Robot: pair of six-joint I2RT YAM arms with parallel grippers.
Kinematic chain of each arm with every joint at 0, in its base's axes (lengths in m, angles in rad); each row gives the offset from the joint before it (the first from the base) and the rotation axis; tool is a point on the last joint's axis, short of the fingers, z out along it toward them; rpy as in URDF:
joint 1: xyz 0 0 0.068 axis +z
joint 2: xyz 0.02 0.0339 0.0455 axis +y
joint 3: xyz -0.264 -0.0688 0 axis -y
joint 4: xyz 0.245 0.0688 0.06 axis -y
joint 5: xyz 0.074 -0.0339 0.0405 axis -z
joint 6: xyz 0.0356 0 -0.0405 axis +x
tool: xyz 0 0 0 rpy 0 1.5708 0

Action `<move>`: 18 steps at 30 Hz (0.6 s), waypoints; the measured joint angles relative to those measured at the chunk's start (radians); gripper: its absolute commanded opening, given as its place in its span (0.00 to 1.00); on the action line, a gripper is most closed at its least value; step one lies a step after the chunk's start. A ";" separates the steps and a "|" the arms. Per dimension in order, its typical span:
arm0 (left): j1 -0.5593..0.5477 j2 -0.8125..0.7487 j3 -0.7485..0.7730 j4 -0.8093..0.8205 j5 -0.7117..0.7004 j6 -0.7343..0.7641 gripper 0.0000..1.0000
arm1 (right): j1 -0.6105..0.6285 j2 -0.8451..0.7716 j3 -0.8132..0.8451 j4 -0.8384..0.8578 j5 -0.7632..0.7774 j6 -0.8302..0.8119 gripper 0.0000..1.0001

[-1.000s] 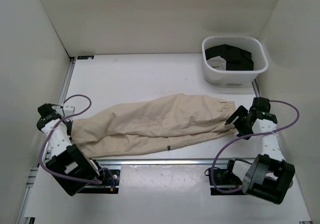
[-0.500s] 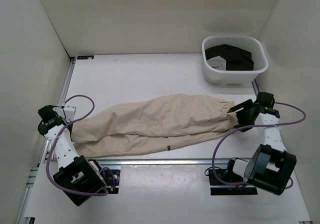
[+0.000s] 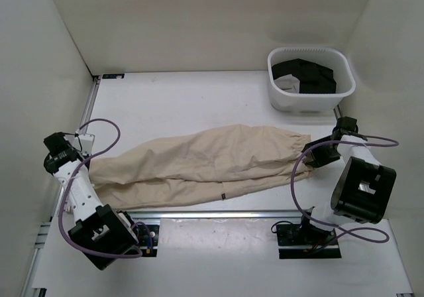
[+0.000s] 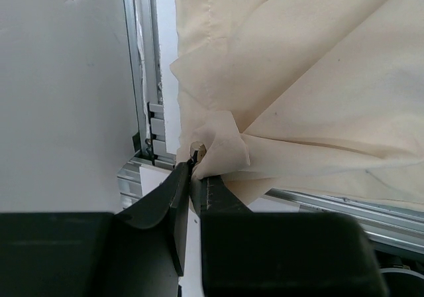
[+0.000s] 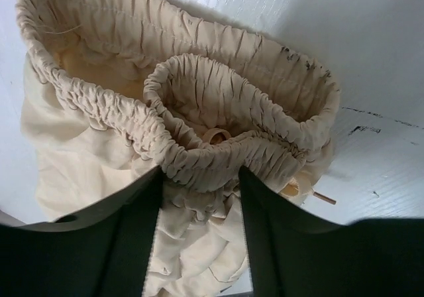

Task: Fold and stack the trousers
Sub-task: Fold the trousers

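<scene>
Two arms engaged. Left gripper (image 4: 194, 170): jaws clenched on a bunched corner of the trousers (image 3: 199, 161), which spread beyond the tips across the bench (image 3: 185, 105). Right gripper (image 5: 199, 178): gathered elastic edge sits between the jaws; firm grip cannot be confirmed.

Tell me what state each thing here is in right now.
Trousers: unfolded, lying lengthwise across the table.
Left gripper: shut, pinching the trousers' left end.
Right gripper: fingers either side of the gathered end; unclear whether clamped.
Tub: upright at the back right, holding black clothes.
Black clothes: heaped inside the tub.
</scene>
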 measured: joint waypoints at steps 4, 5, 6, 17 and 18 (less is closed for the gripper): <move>0.000 0.016 0.026 -0.010 -0.002 -0.008 0.14 | 0.000 0.002 0.000 -0.007 -0.008 -0.015 0.15; 0.000 0.024 0.035 -0.013 -0.002 -0.014 0.14 | 0.000 0.006 0.000 -0.008 -0.010 -0.018 0.00; 0.000 0.031 0.044 -0.016 -0.003 -0.018 0.14 | 0.000 0.012 0.000 -0.010 -0.011 -0.021 0.00; -0.003 0.269 0.507 -0.107 0.094 -0.061 0.14 | -0.003 0.102 0.463 -0.086 -0.083 -0.134 0.00; -0.005 0.288 0.554 -0.108 0.113 -0.067 0.14 | 0.001 0.093 0.500 -0.085 -0.095 -0.142 0.00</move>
